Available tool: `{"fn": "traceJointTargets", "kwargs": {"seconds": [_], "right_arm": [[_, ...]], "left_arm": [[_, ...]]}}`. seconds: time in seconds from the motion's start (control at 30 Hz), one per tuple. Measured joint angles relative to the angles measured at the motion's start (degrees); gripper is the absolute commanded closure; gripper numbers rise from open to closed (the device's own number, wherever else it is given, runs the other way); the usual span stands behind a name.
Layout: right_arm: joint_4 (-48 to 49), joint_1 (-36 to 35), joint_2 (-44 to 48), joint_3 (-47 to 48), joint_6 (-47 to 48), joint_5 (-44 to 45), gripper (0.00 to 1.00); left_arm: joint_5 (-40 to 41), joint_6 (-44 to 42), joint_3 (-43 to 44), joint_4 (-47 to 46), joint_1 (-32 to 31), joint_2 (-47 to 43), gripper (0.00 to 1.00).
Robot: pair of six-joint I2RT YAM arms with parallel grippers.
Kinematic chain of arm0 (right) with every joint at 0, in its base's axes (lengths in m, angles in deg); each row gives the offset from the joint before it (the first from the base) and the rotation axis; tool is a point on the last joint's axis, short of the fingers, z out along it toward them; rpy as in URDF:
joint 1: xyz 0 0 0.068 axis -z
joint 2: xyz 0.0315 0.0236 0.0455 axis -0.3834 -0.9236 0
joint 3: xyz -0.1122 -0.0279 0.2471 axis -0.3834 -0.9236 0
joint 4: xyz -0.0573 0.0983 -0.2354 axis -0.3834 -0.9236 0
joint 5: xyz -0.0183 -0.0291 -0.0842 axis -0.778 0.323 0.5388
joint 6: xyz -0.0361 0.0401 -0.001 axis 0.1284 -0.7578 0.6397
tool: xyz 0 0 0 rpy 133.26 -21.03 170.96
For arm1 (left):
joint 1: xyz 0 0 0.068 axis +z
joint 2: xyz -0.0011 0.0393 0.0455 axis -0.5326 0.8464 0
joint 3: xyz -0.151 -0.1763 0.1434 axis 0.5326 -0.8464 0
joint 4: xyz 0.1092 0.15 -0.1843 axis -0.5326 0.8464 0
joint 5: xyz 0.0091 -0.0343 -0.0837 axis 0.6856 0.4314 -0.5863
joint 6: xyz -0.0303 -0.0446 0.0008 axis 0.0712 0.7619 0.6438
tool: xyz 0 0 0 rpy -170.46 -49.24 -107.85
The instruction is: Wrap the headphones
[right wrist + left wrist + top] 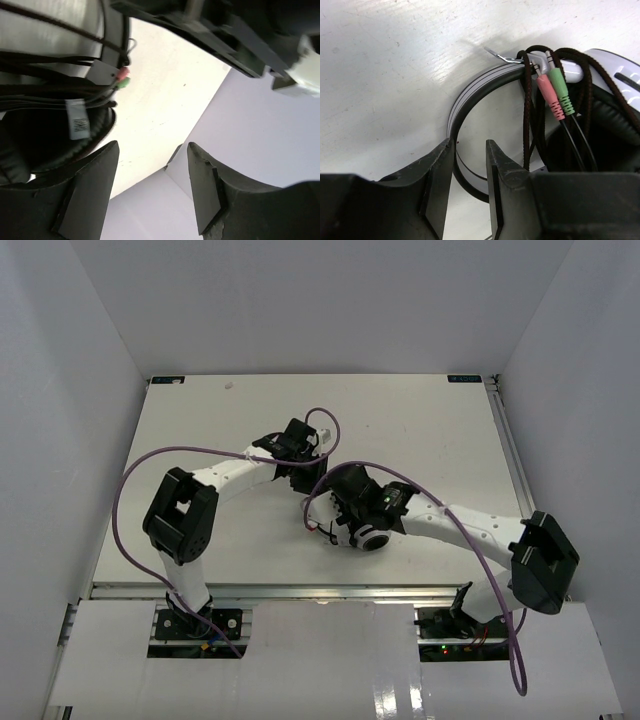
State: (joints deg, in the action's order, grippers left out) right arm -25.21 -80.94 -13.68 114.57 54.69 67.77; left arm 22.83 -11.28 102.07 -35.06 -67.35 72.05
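Observation:
The headphones (372, 539) lie mid-table between both arms, mostly hidden under them; one round earcup shows. In the left wrist view the grey-and-black headband (470, 95) curves down between my left gripper's fingers, and the thin black cable (528, 100) is wound round the band, ending in pink and green plugs (554, 95). My left gripper (469, 150) (300, 472) is slightly open, straddling the band without clamping it. My right gripper (150, 147) (338, 495) is partly open and empty, tilted up beside the headphones (45, 135), whose wound cable and plugs (122, 77) show.
Thick purple robot cables (200, 448) loop over both arms. White walls enclose the table (430, 430) on the left, back and right. The left arm's wrist (225, 35) is close beside the right gripper. A metal rail (300, 590) runs along the near edge.

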Motion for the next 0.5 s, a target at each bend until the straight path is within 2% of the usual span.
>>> {"fn": "traceJointTargets", "kwargs": {"seconds": [0.27,0.33,0.43,0.5], "right_arm": [[-4.6,4.5,4.9,5.7,-3.8,-7.6,0.33],[-5.5,6.7,6.7,6.2,-4.9,-10.2,0.26],[-6.9,11.7,10.0,6.5,-7.3,-16.3,0.13],[-7.3,16.3,12.3,6.8,-10.2,-21.0,0.1]], "left_arm": [[-0.9,1.0,0.0,-0.6,0.6,-0.3,0.55],[-0.9,1.2,0.0,-0.6,1.0,-0.4,0.5],[-0.9,1.5,0.0,-0.6,1.7,-1.2,0.35],[-0.9,1.3,0.0,-0.6,2.3,-2.8,0.25]]}}
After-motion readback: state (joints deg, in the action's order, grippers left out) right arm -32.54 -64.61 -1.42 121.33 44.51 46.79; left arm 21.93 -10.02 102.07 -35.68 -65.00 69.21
